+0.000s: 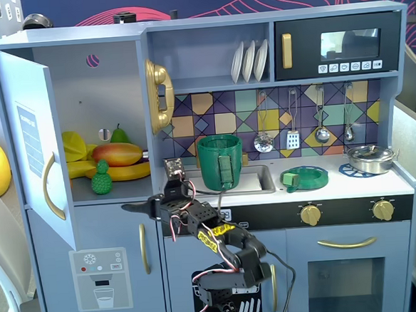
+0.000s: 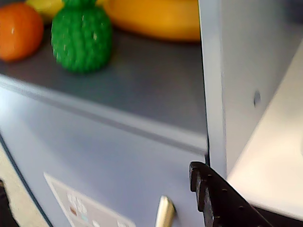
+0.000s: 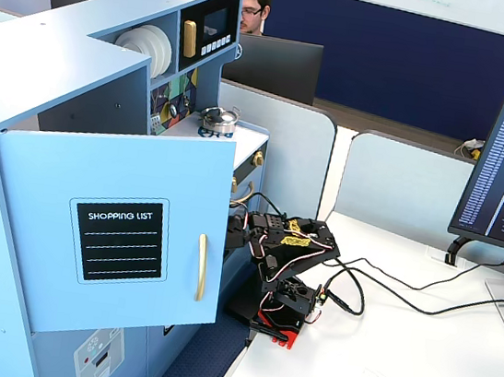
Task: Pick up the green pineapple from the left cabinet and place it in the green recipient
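The green pineapple (image 1: pixel 101 178) stands upright at the front of the left cabinet's shelf (image 1: pixel 125 192), beside a mango and bananas. In the wrist view the pineapple (image 2: pixel 81 40) is at the upper left, far from the finger. The left cabinet's door (image 1: pixel 35 150) is swung open. The green recipient (image 1: pixel 220 162) stands in the sink to the right of the cabinet. My gripper (image 1: pixel 136 207) is below the shelf's front edge, right of the pineapple, open and empty. Only one black finger (image 2: pixel 215 201) shows in the wrist view.
A mango (image 1: pixel 117 154), bananas (image 1: pixel 127 171) and a green pear (image 1: pixel 119 134) lie behind the pineapple. A flat green dish (image 1: pixel 304 178) and a metal pan (image 1: pixel 370 158) sit on the counter. The cabinet's right wall (image 2: pixel 213 80) is close beside the finger. The open door (image 3: pixel 116 236) hides the shelf in a fixed view.
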